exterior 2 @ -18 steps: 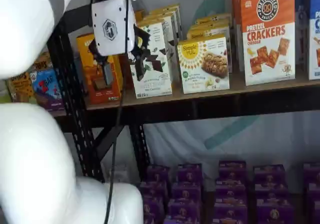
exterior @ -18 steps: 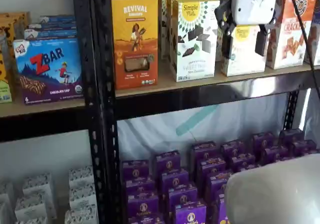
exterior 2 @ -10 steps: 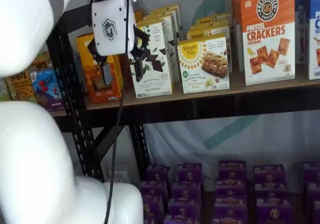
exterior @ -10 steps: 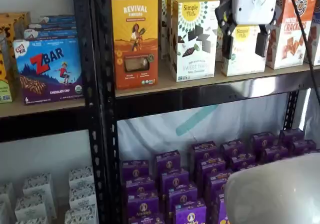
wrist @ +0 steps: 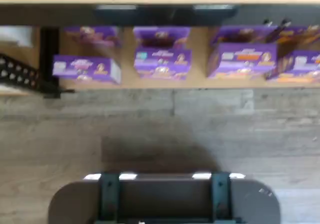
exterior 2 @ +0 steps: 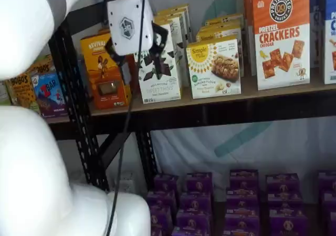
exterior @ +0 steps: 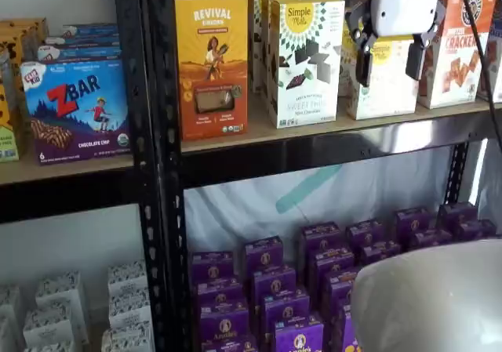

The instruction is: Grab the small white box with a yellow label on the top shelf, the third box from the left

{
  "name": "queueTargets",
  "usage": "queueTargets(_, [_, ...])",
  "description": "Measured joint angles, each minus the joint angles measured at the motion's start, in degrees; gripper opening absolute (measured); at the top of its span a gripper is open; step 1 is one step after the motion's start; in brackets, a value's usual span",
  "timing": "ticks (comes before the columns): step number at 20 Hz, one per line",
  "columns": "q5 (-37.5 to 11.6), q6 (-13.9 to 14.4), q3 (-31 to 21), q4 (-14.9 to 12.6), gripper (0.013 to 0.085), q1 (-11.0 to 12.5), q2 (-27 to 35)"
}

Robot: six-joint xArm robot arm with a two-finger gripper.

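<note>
The small white box (exterior: 386, 93) with its yellow sunburst label stands on the top shelf (exterior: 353, 142), between a taller Simple Mills box and an orange cracker box. My gripper (exterior: 389, 63) hangs in front of the small box's upper half. Its two black fingers stand apart, open, with the box face showing between them, and they hold nothing. In a shelf view from the other side, the gripper (exterior 2: 140, 62) appears left of the small white box (exterior 2: 214, 68), in front of the taller carton above the top shelf (exterior 2: 236, 110). The wrist view shows the fingers but not the box.
The tall Simple Mills box (exterior: 304, 58), an orange Revival box (exterior: 212, 62) and the pretzel cracker box (exterior: 459, 46) flank the target. Purple boxes (exterior: 267, 289) fill the lower shelf, also seen as purple boxes (wrist: 162, 59) over a wood floor. Black uprights (exterior: 153, 172) and my white arm (exterior 2: 31, 157) stand near.
The gripper has shifted slightly right in both shelf views. Its fingers stay apart. The boxes have not moved.
</note>
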State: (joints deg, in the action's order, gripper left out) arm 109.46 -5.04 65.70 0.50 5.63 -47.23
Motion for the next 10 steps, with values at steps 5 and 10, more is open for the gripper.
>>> queueTargets(5, [-5.3, -4.4, 0.9, -1.7, 0.085, 4.1, 3.3])
queueTargets(10, [-9.1, -9.3, 4.5, 0.2, 0.085, 9.5, 9.3])
